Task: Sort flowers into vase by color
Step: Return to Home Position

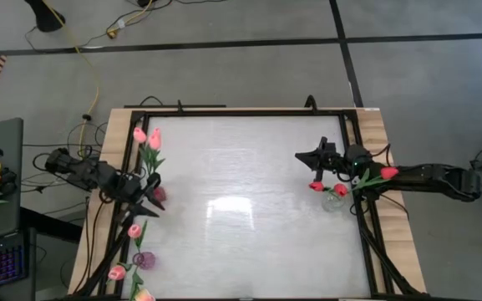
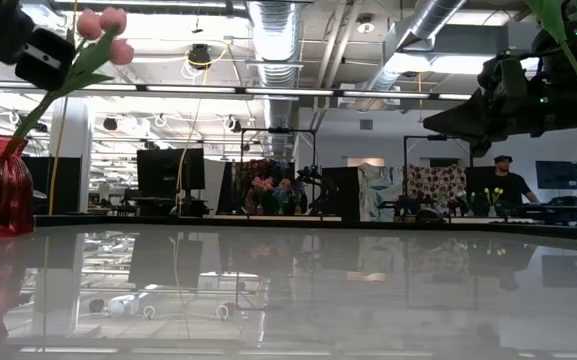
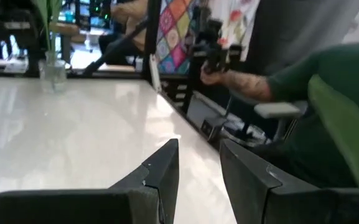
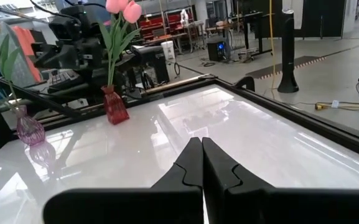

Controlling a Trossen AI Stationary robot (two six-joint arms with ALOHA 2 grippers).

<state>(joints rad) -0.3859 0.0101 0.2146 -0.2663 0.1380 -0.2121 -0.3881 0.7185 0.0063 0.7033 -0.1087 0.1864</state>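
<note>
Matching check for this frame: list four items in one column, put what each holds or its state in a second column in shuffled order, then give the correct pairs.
1. red vase
2. purple vase
3. clear vase
4. right gripper

A. jaws shut
B. three red tulips
C. three pale-pink tulips
D. three pink tulips

Pairs: 1-D, 2-C, 3-B, 4-A.

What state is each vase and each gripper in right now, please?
Red vase: upright, holding pink flowers.
Purple vase: upright, holding light pink flowers.
Clear vase: upright, holding red flowers.
Left gripper: jaws open, empty.
Right gripper: jaws shut, empty.
</note>
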